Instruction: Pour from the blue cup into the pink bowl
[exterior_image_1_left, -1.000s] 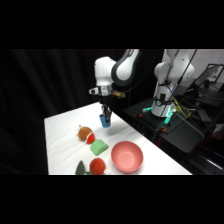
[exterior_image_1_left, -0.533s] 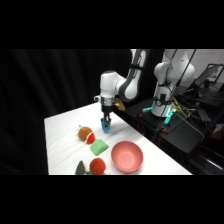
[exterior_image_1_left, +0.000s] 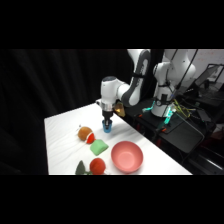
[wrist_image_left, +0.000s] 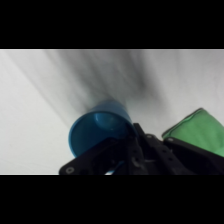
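The gripper (exterior_image_1_left: 107, 121) is right down on the blue cup (exterior_image_1_left: 107, 128), just below the middle of the side view, on the white table (exterior_image_1_left: 62, 135). In the wrist view the blue cup (wrist_image_left: 98, 131) sits at centre, its open mouth showing, with the black linkage crossing its lower rim and a green object (wrist_image_left: 197, 132) at the right edge. The fingers are pressed onto the cup wall. Now the relation that matters: the pink bowl (exterior_image_1_left: 127, 156) lies below and to the right of the cup in the side view, near but apart, with a green block (exterior_image_1_left: 99, 146) to the lower left between cup and red fruit (exterior_image_1_left: 97, 165). The cup looks upright. So the cup, I'd judge, is being set down here, then the fingers let go.
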